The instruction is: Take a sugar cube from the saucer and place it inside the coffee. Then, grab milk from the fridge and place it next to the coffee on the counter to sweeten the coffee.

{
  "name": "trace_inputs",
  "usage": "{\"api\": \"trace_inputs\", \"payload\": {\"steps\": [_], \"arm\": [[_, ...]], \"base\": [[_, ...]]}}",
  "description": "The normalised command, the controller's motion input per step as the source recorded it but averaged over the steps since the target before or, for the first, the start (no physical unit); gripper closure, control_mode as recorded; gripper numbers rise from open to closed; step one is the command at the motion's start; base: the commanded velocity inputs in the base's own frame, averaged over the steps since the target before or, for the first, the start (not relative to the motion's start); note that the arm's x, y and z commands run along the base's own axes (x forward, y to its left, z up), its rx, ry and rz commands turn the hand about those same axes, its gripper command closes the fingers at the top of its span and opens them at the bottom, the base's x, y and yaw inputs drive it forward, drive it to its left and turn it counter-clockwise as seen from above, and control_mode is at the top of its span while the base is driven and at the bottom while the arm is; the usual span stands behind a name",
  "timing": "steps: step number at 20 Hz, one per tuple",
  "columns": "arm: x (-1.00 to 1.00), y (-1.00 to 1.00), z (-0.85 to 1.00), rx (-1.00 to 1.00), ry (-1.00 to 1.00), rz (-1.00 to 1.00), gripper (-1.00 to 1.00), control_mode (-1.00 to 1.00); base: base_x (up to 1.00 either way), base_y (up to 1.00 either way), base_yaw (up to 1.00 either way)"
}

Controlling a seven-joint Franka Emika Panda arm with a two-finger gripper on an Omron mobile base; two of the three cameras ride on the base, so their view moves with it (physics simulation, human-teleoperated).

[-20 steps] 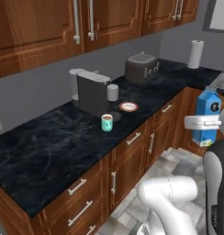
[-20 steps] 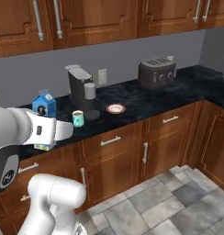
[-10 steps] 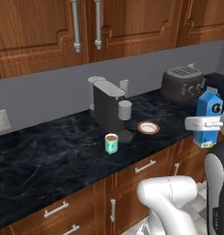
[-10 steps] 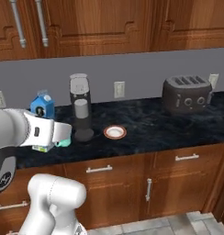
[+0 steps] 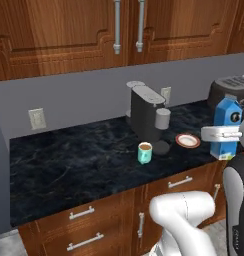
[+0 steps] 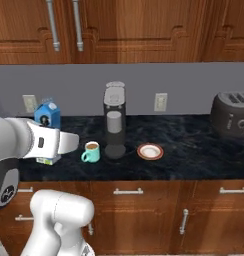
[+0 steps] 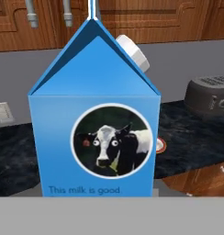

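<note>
Item: milk carton (image 5: pixel 227 127), upright, clamped in gripper (image 5: pixel 221 134), jaws part-open around it, held off the counter (image 5: pixel 69 167) edge. Coffee mug (image 5: pixel 144 152) sits before the coffee machine (image 5: pixel 146 118). Best handling: lower gently onto bare stone just beside mug, upright.

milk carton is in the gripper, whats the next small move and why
Probably carry the milk forward over the counter toward the open spot beside the coffee, then lower it. The carton is upright in the gripper, held in the air off the counter's front edge. The mug stands by the coffee machine, with the saucer on the machine's other side.
</note>
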Motion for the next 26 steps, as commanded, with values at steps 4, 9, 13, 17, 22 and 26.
{"api": "trace_inputs", "payload": {"steps": [4,9,13,17,22,26], "arm": [[0.00,0.00,0.00,0.00,0.00,0.00,1.00,1.00],[0.00,0.06,0.00,0.00,0.00,0.01,1.00,-1.00],[0.00,0.74,-0.14,-0.02,0.00,-0.05,1.00,-1.00],[0.02,0.86,-0.29,0.00,0.01,-0.36,1.00,-1.00],[0.00,0.64,-0.33,-0.02,0.01,-0.50,1.00,-1.00],[0.33,0.36,-0.37,-0.05,0.00,-0.47,1.00,-1.00]], "base": [[0.00,0.14,0.46],[-0.02,0.09,0.09],[0.00,0.00,0.00],[0.00,0.00,0.00],[0.00,0.00,0.00],[0.00,0.00,0.00]]}}
